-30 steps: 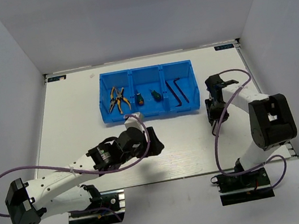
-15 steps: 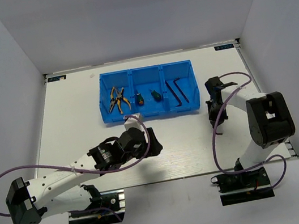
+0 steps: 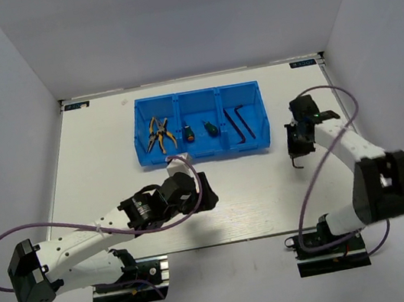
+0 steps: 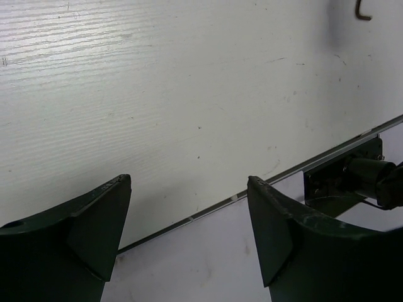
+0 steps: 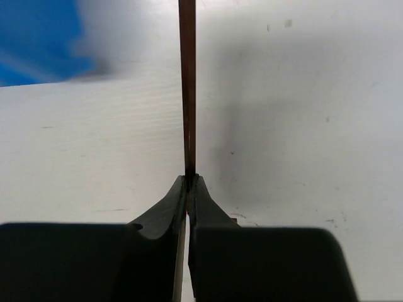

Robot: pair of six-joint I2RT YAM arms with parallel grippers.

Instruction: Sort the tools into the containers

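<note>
Dark, thin L-shaped hex key (image 5: 187, 82): likely light, rigid, slippery. Right tool (image 5: 189, 179) clamps its shank, jaws nearly touching; mid-shank hold should limit pivoting. Left tool (image 4: 189, 182) gapes, empty

Seemingly open table (image 3: 280, 155) between right gripper (image 3: 296, 149), bin (image 3: 210, 153)

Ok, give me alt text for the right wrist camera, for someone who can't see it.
The right gripper is shut on a thin dark hex key that sticks straight out past its fingertips over the white table. A blurred corner of the blue bin shows at the upper left.
</note>
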